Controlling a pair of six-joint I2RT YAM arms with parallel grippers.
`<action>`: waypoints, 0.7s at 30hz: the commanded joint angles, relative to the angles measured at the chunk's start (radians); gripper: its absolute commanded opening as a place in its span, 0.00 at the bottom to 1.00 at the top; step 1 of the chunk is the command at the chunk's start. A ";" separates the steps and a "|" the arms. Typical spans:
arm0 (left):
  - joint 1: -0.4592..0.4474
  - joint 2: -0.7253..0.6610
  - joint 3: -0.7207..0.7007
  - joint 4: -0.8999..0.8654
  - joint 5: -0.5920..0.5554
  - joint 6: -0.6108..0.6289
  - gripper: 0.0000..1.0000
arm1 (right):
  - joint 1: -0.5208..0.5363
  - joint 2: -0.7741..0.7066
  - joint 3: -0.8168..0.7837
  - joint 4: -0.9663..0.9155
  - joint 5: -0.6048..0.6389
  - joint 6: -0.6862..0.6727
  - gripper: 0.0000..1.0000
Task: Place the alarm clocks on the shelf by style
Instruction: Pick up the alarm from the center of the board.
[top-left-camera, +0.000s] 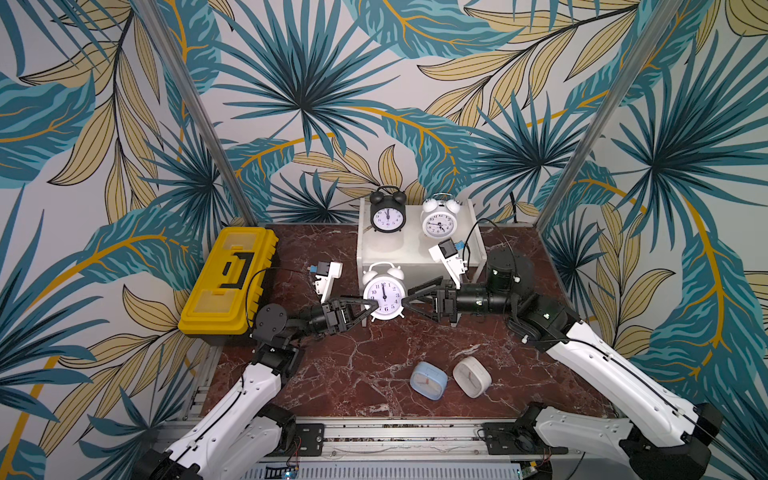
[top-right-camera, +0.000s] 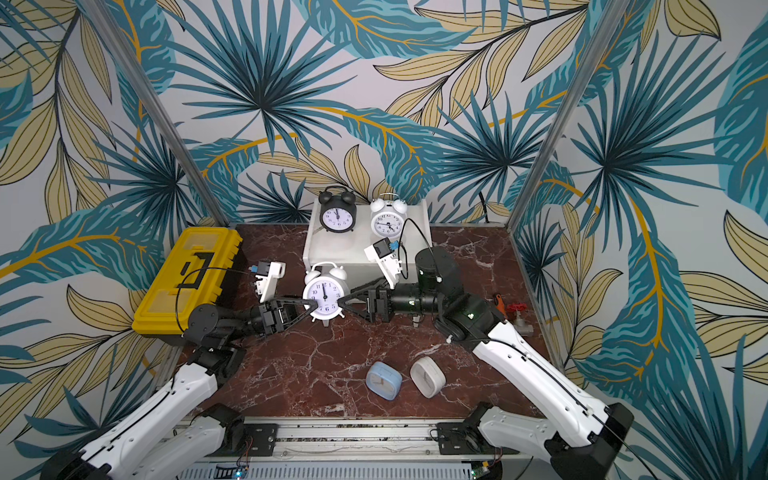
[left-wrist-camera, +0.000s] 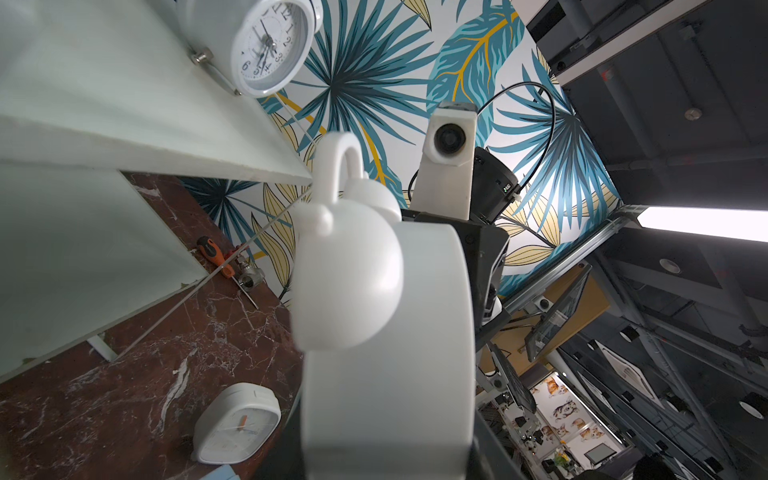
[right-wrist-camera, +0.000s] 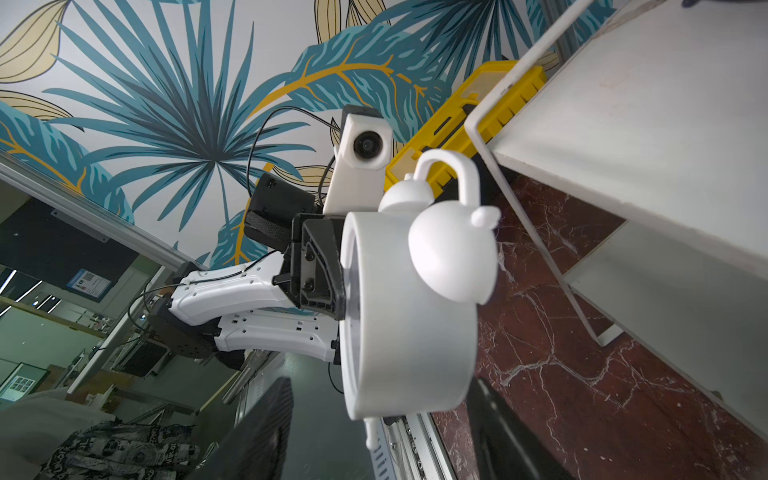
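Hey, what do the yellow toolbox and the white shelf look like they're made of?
Toolbox: moulded plastic, slight sheen; ribbed rims and recessed lid panels suggest it. Shelf: flat matte white boards, likely plastic or painted wood, with plain cut edges; thin legs possibly metal.

- Left arm (top-left-camera: 232, 399), right arm (top-left-camera: 615, 365): white shells, black joints.
- Thin black cables (left-wrist-camera: 555, 109) at wrists, along shells.
- Left gripper (top-left-camera: 376, 305), right gripper (top-left-camera: 409, 297): black triangular fingers; white camera housings (top-left-camera: 446, 257) above.
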 joint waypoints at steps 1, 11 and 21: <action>0.005 -0.023 0.072 0.012 0.024 0.011 0.30 | -0.005 0.018 0.021 -0.032 -0.057 -0.021 0.66; 0.004 -0.024 0.074 -0.002 0.035 0.021 0.29 | -0.026 0.046 0.074 -0.069 -0.091 -0.036 0.55; 0.004 -0.017 0.080 -0.013 0.040 0.027 0.29 | -0.028 0.104 0.103 -0.080 -0.143 -0.036 0.41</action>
